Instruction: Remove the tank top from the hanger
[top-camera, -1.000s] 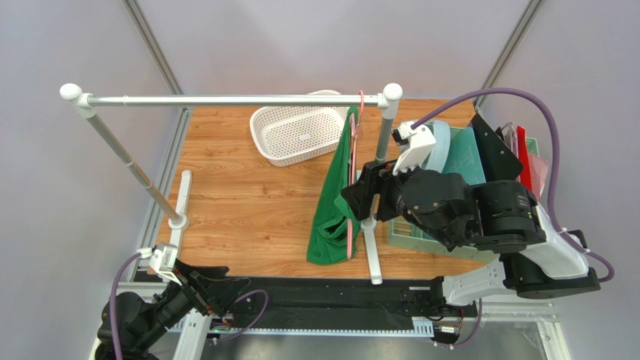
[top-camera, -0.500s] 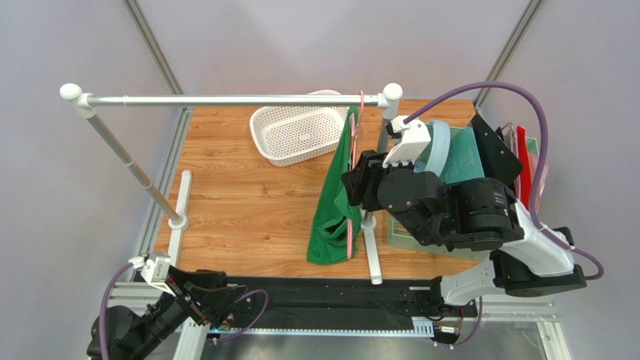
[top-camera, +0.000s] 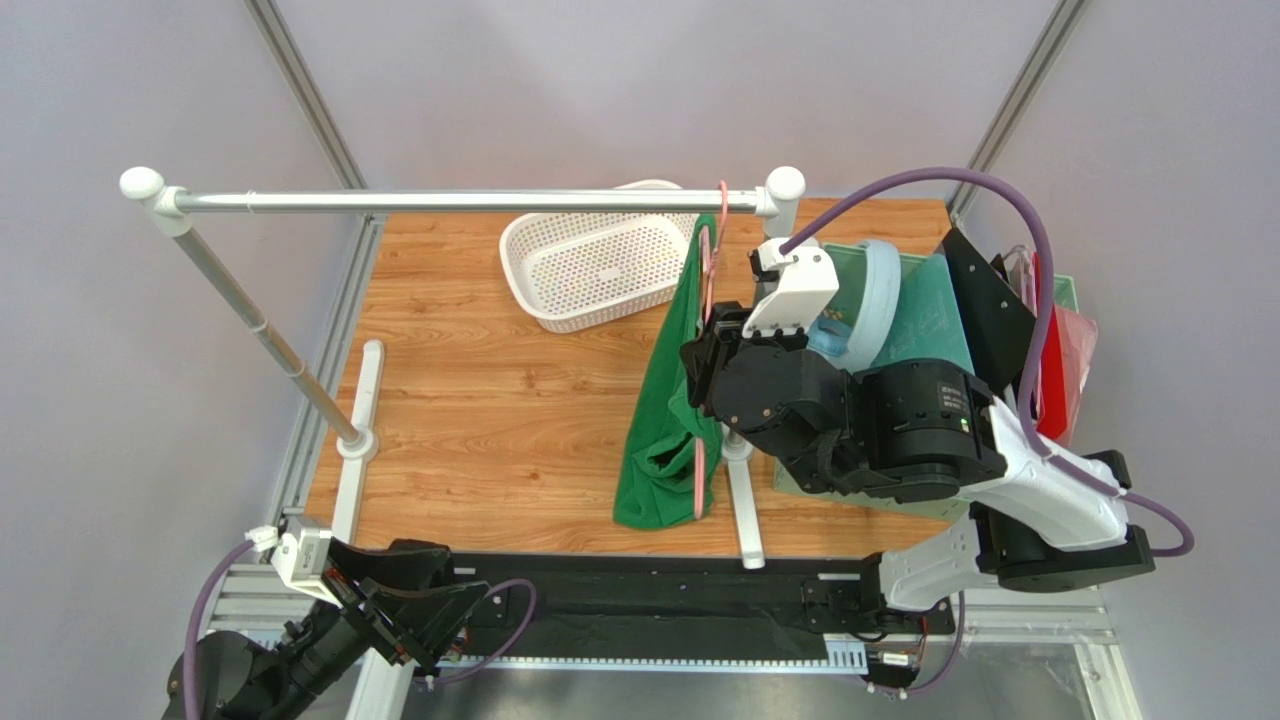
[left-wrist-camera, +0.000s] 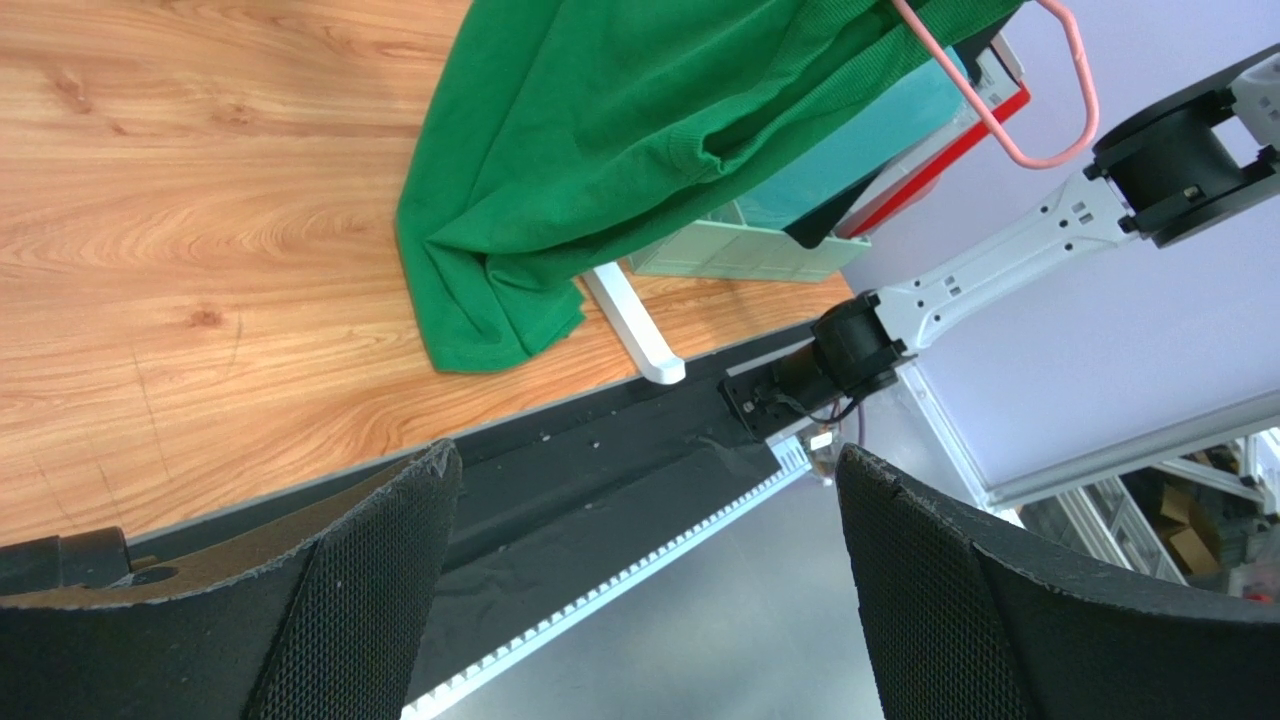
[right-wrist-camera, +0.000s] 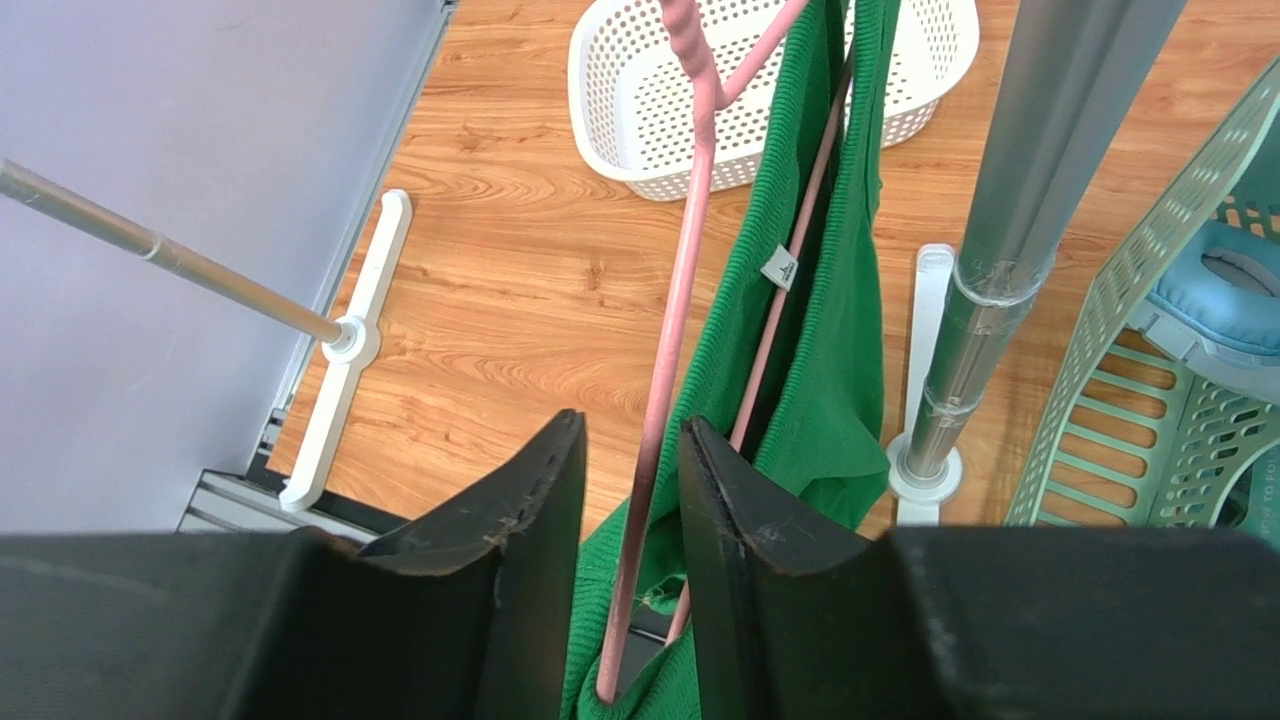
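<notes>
The bright green tank top (top-camera: 658, 435) hangs on the pink hanger (top-camera: 700, 468), whose hook is over the silver rail at its right end. In the right wrist view the tank top (right-wrist-camera: 819, 360) drapes beside the hanger (right-wrist-camera: 684, 255). One pink wire runs down between the fingers of my right gripper (right-wrist-camera: 631, 425). The jaws stand narrow, with a thin gap on each side of the wire. My right gripper (top-camera: 700, 375) is level with the garment's middle. My left gripper (left-wrist-camera: 646, 455) is wide open and holds nothing. It sits low at the near left (top-camera: 394, 588), far from the tank top (left-wrist-camera: 601, 135).
A white basket (top-camera: 594, 267) lies at the back under the silver rail (top-camera: 451, 198). The rail's right post (right-wrist-camera: 1037, 195) and white foot (top-camera: 745, 503) stand just right of the garment. A pale green crate (right-wrist-camera: 1157, 405) of items fills the right side.
My right arm has shifted left toward the hanger, and its jaws have narrowed around the pink wire. My left arm has barely moved.
</notes>
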